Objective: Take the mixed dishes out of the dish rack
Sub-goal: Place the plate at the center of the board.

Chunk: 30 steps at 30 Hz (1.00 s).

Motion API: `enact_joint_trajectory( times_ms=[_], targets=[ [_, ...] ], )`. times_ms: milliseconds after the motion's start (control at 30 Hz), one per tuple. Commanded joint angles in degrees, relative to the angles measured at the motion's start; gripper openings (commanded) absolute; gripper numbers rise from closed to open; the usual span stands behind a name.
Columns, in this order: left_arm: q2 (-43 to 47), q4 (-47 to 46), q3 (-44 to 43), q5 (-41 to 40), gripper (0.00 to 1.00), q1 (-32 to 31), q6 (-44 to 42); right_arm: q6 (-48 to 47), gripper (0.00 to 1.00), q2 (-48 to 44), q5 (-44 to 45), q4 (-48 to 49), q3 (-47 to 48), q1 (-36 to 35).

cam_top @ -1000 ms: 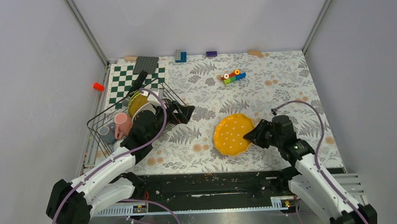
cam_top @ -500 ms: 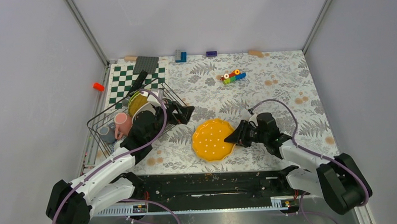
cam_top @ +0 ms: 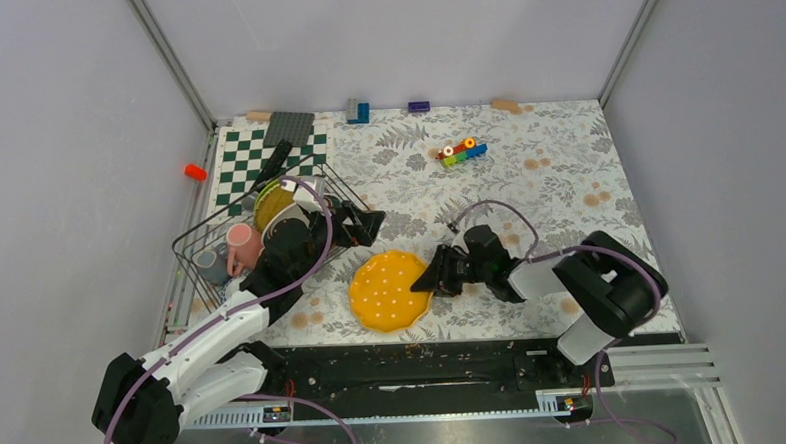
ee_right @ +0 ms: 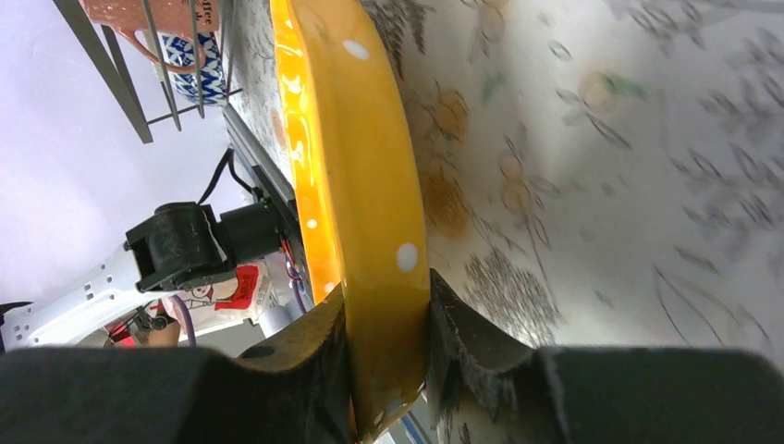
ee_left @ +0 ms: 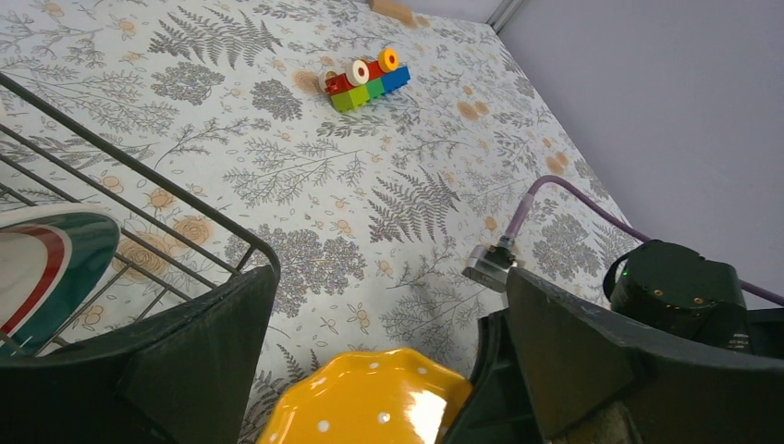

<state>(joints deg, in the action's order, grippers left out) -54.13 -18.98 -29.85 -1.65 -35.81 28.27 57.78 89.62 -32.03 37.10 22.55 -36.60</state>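
Yellow plate (cam_top: 390, 290), near the surface's near edge, is pinched by its rim in the closed right gripper (cam_top: 433, 277). It could slip, or strike the wide-open left gripper (cam_top: 361, 225) by the dish rack (cam_top: 195, 253).

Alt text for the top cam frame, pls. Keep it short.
The right gripper grips the right rim of a yellow plate near the front middle of the table. The left gripper is open at the right end of the dish rack, which holds a pink cup and other dishes. Toy bricks lie farther back.
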Motion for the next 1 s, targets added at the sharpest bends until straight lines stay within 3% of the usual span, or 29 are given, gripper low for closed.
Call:
enact_joint_trajectory(
  times_ms=[0, 167, 333, 500, 600, 633, 800, 967],
  targets=[
    [0.2, -0.7, -1.4, -4.0, 0.99, -0.2, 0.3, 3.6, 0.10, 4.9, -0.5, 12.6, 6.0, -1.7],
    [0.8, -0.3, -1.3, -5.0, 0.99, -0.2, 0.2, 2.6, 0.19, 7.8, 1.8, 10.7, 7.4, -2.2],
    [0.6, 0.2, -1.5, -5.6, 0.99, -0.2, 0.5, -2.8, 0.40, 3.8, 7.8, -0.1, 7.5, -2.4],
    [1.4, 1.1, -2.5, -3.8, 0.99, -0.2, 0.0, -9.7, 0.67, -3.5, 14.5, -13.0, 7.4, -2.6],
    [2.4, 1.2, -3.3, -1.9, 0.99, -0.2, -1.0, -13.9, 0.87, -7.5, 17.0, -21.1, 8.5, -2.6],
    [2.8, 1.3, -3.7, -1.2, 0.99, -0.2, -1.6, -15.5, 0.98, -8.6, 17.7, -23.8, 9.1, -2.6],
    [3.6, 4.7, -8.8, 3.4, 0.99, -0.2, -6.5, -19.8, 1.00, -15.1, 24.1, -32.5, 9.6, -2.6],
    [0.1, 10.9, -20.8, 4.8, 0.99, -0.3, -12.0, -23.3, 1.00, -25.3, 33.2, -40.0, 9.4, -2.5]
  ],
)
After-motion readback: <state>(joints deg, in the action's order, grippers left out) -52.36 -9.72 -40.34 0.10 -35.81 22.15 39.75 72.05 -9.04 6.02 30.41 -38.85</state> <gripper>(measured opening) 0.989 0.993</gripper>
